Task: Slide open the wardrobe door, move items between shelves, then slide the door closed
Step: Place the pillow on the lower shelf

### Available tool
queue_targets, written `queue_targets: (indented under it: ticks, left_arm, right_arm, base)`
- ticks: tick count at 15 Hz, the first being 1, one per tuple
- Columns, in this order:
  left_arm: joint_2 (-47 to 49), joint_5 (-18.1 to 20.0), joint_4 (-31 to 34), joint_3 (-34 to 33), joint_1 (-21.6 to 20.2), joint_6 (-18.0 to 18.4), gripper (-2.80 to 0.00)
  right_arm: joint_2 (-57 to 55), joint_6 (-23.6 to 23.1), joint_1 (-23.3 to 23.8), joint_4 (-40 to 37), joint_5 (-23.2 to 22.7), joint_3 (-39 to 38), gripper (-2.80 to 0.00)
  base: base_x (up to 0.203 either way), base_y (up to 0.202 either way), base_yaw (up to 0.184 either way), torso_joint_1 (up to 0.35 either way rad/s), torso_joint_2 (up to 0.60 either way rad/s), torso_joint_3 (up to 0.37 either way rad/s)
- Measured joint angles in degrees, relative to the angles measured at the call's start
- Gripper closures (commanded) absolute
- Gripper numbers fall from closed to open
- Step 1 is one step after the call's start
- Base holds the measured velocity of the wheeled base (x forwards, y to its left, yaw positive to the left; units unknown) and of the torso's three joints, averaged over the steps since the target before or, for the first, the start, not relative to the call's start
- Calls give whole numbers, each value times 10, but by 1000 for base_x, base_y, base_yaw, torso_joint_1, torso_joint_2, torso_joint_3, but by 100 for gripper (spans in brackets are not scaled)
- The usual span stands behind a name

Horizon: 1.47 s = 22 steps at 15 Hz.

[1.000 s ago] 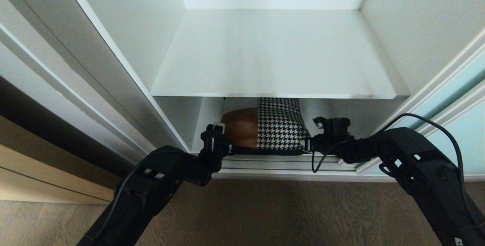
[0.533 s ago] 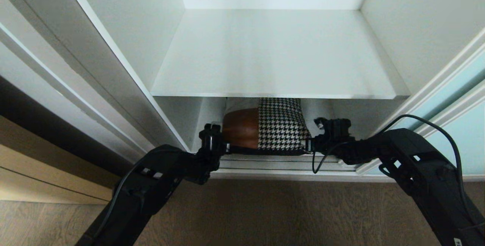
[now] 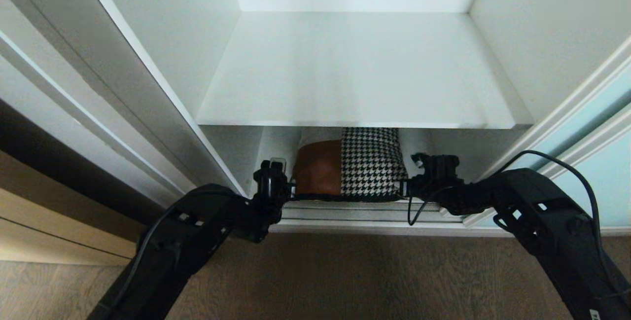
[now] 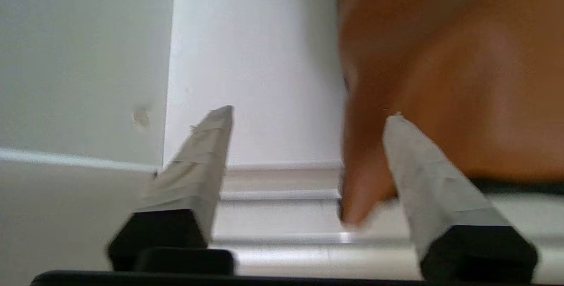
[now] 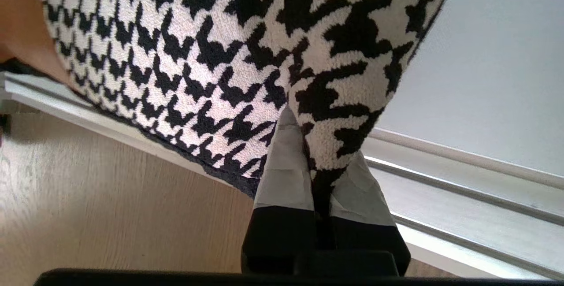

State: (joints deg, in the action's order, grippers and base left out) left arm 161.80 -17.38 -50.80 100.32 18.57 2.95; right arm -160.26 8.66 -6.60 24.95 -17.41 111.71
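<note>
The cushion (image 3: pixel 351 167), part tan-brown leather and part houndstooth, lies on the low shelf (image 4: pixel 255 79) under the upper white shelf (image 3: pixel 355 73). Its front edge rests by the door tracks. My left gripper (image 3: pixel 288 188) (image 4: pixel 308 118) is open at the cushion's brown corner (image 4: pixel 396 79). That corner pokes between the taped fingers (image 4: pixel 207 154), and neither finger presses it. My right gripper (image 3: pixel 405 188) (image 5: pixel 321 145) is shut on the cushion's houndstooth corner (image 5: pixel 335 101). The sliding wardrobe door (image 3: pixel 591 127), pale aqua glass, stands pushed to the right.
Silver door tracks (image 3: pixel 355 211) run along the wardrobe's front below the cushion. Wood floor (image 3: pixel 345 275) lies in front. A tan wood-grain panel (image 3: pixel 49 226) is at the far left. White side walls (image 3: pixel 187 39) close in the shelves.
My left gripper has opened and let go of the brown corner, drawing back a little. The cushion has shifted slightly right. My right gripper keeps its hold.
</note>
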Motion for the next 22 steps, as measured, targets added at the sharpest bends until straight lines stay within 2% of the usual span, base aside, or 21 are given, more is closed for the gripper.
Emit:
queue_targets:
  ticks: [3,6,7,13,17,22]
  left_arm:
    - [-65,43,-38,-122,7,-12,-280]
    - [-133,118,-40,-211,17,-62,-280]
    - [-147,135,-33,-224,19,-73,-280]
    - [-161,147,-9,-225,22,-81,-280]
    - [-163,185,4,-237,22,-90,-280]
    - [-171,190,2,-242,21,-100,-280]
  right_arm:
    - [0,0,-5,-8,0,-1,0]
    - [2,-1,-7,-12,2,-1,0]
    - [3,0,-8,-11,3,-1,-280]
    - [3,-2,-9,15,3,-1,-280]
    - [0,-2,-7,45,3,-3,-280]
    - [1,-20,-6,63,7,-24,-280]
  base:
    - [0,0,0,0,0,0]
    - [0,0,0,0,0,0]
    - [0,0,0,0,0,0]
    - [0,0,0,0,0,0]
    - [0,0,0,0,0,0]
    - [0,0,0,0,0,0]
